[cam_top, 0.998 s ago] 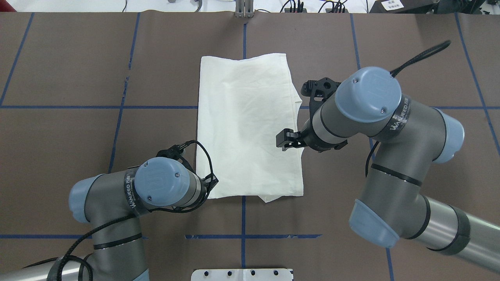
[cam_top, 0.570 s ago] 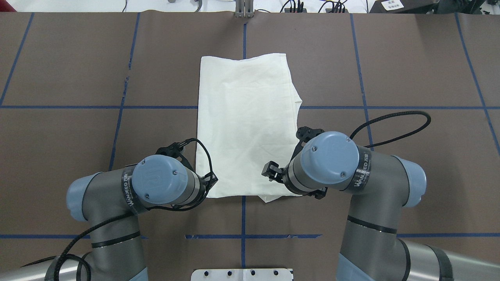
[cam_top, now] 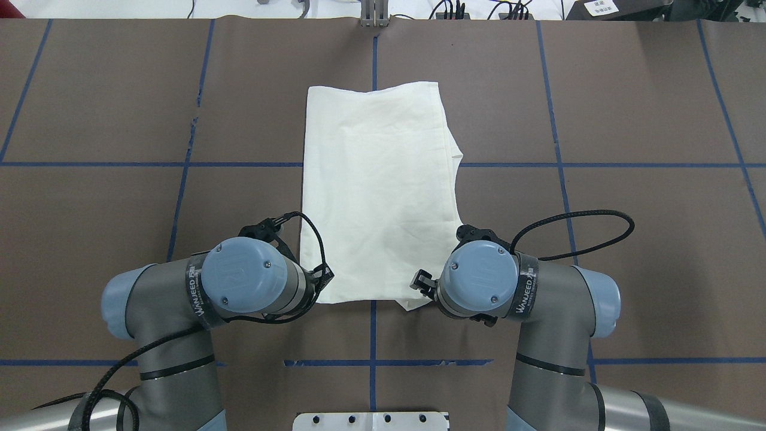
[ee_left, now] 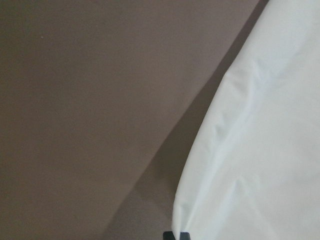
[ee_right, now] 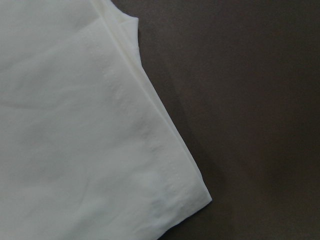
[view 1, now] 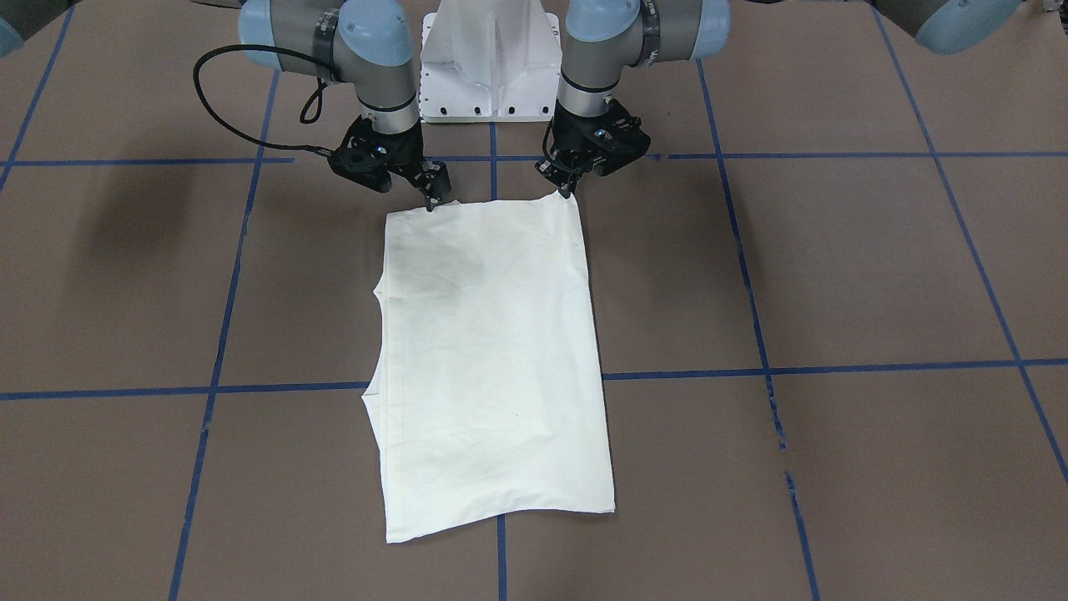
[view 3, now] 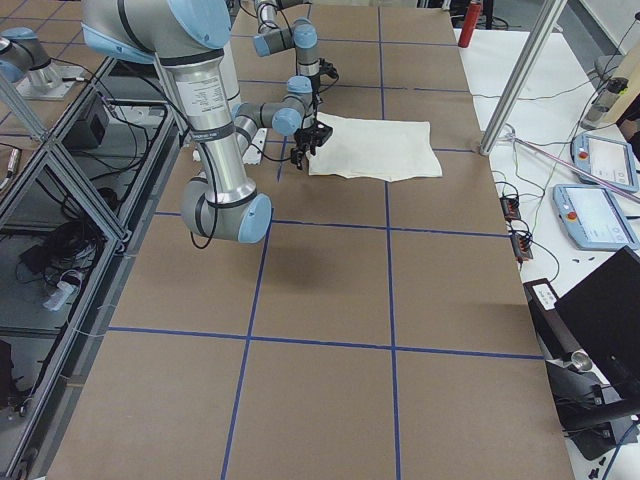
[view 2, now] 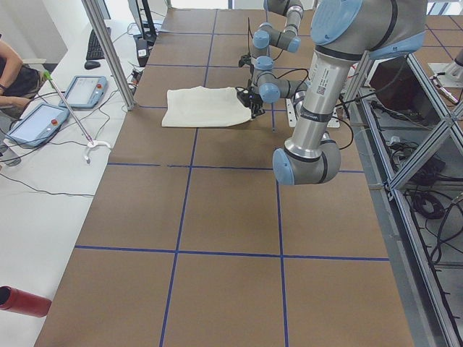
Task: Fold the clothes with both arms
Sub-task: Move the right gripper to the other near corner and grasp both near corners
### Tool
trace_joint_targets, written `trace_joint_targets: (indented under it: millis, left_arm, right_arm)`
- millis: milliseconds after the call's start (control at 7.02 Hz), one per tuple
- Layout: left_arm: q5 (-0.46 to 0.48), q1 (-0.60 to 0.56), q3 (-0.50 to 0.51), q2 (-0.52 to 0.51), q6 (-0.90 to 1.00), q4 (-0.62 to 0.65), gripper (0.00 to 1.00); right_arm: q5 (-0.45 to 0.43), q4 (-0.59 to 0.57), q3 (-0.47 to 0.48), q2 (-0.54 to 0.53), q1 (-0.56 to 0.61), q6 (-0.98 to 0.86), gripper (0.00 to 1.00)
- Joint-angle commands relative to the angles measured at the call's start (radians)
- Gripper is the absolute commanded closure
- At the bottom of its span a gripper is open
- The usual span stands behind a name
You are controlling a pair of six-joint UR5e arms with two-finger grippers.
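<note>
While the T-shirt [cam_top: 377, 191] lies as a long strip at the centre of the desk [cam_top: 658, 108], the left claw [view 1: 569, 190] clamps one robot-side corner and the right claw [view 1: 434, 200], wide open, sits at the other; next, presumably, secure and lift both evenly.

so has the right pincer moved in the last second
Yes. The right pincer came back toward the robot along the right edge of the T-shirt, to its near corner, closer to the near blue tape line.

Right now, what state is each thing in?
shirt: folded into a long panel, plain side up, lying flat.
left gripper: shut on one shirt corner on the robot's side.
right gripper: apparently open, at the other robot-side corner, not gripping.
</note>
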Motion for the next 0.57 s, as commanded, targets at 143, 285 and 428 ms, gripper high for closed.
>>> trace_joint_targets:
  millis: [143, 285, 428]
  left_arm:
    - [0.000, -0.005, -0.001, 0.000, 0.000, 0.000, 1.00]
    - [0.000, -0.006, -0.001, 0.002, 0.000, 0.000, 1.00]
    - [0.000, -0.006, -0.001, 0.002, 0.000, 0.000, 1.00]
  right_arm:
    - [-0.009, 0.089, -0.055, 0.009, 0.001, 0.026, 0.00]
    - [-0.009, 0.118, -0.074, 0.010, 0.001, 0.036, 0.00]
    - [-0.007, 0.118, -0.086, 0.010, 0.001, 0.037, 0.00]
